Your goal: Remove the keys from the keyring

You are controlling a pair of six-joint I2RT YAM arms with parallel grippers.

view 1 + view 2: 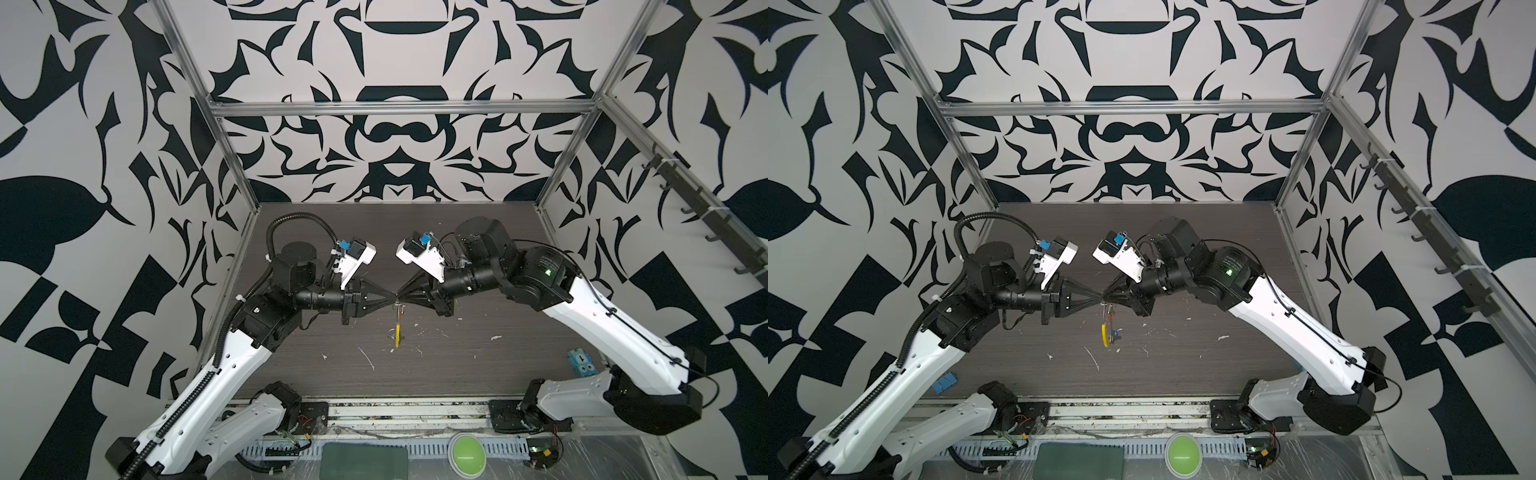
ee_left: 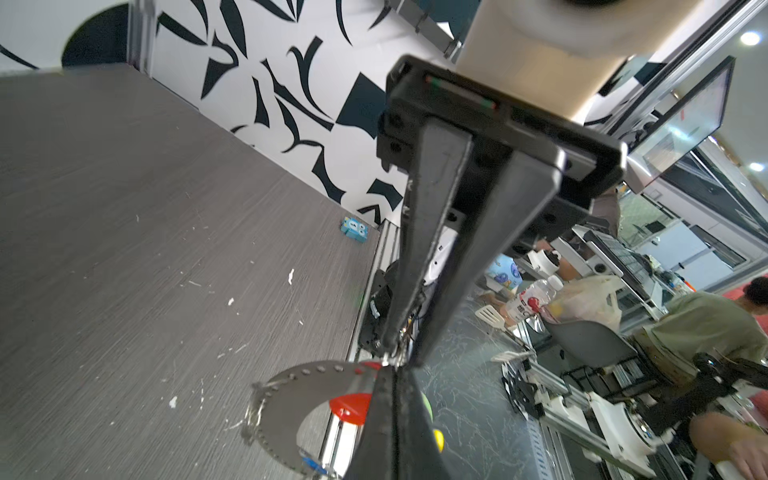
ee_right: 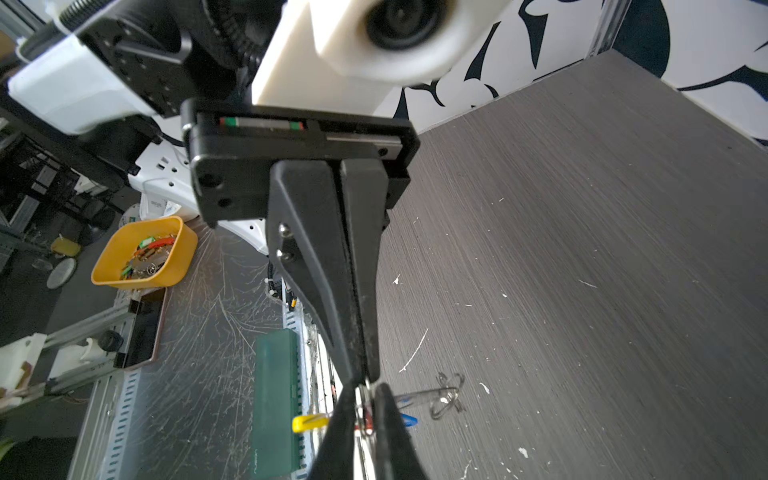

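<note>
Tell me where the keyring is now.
In both top views the keyring hangs at centre over the table, from where the left gripper and right gripper tips meet.

Over table [image 1: 457, 249]: keyring [image 1: 398, 332] hangs between left hand [image 1: 393, 297], right hand [image 1: 400, 296].

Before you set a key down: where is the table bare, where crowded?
Crowded: centre, where left gripper and right gripper meet at the hanging keyring; a block by the right arm. Bare: table behind them up to the back wall, and between keyring and front rail.
</note>
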